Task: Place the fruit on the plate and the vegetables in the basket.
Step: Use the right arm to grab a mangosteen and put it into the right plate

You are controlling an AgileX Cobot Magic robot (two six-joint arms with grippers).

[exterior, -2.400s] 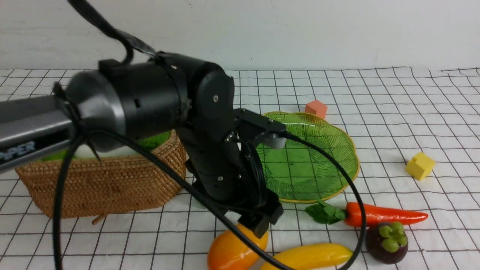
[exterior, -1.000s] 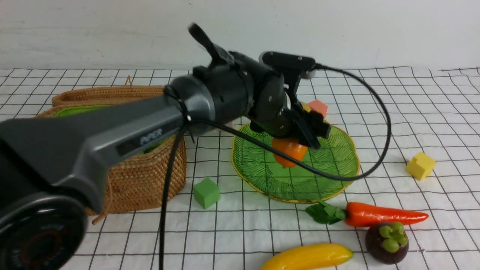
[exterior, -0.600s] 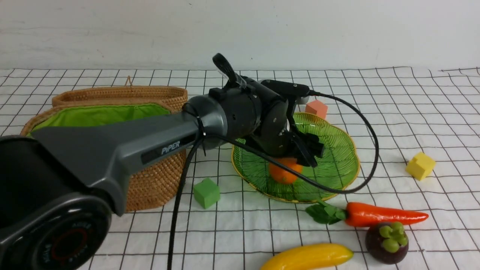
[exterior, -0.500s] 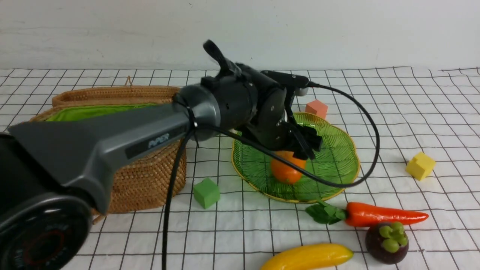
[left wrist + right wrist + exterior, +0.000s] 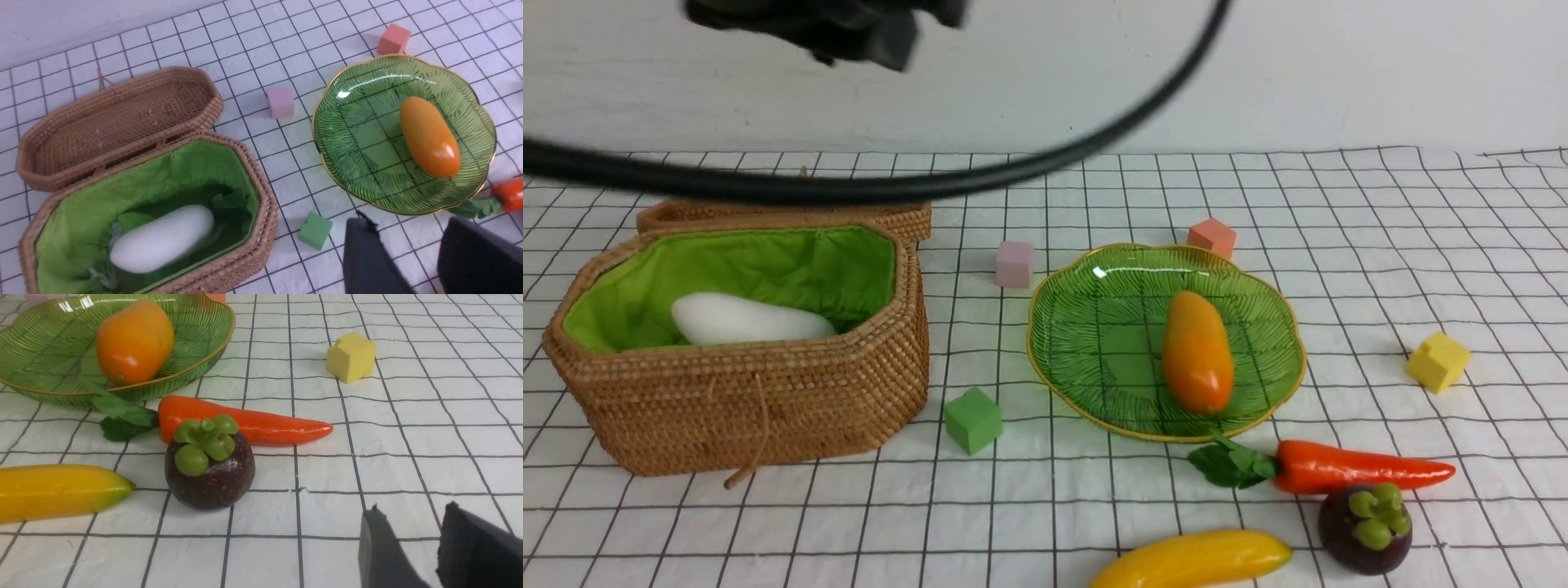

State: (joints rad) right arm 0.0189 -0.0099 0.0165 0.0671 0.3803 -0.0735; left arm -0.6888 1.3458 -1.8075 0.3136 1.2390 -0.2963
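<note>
The orange mango (image 5: 1196, 351) lies on the green glass plate (image 5: 1094, 343). Inside the wicker basket (image 5: 743, 408), on its green lining, rests the white radish (image 5: 743, 320). In front of the plate, on the cloth, are the carrot (image 5: 1356, 467), the purple mangosteen (image 5: 1365, 518) and the banana (image 5: 1192, 559). My left gripper (image 5: 406, 220) is open and empty, high above the cloth between basket and plate. Only a blurred part of that arm (image 5: 849, 28) shows in the front view. My right gripper (image 5: 412, 508) hangs open and empty low over the cloth, beside the mangosteen (image 5: 210, 469).
The basket's lid (image 5: 784, 214) lies open behind it. Foam cubes are scattered around: pink (image 5: 1014, 263), salmon (image 5: 1211, 237), yellow (image 5: 1438, 360) and green (image 5: 972, 419). A black cable (image 5: 1013, 167) crosses the upper front view. A white wall closes the far side.
My left gripper opened and left the mango on the plate, then rose up and away toward the top of the front view. The basket and plate are now uncovered.
</note>
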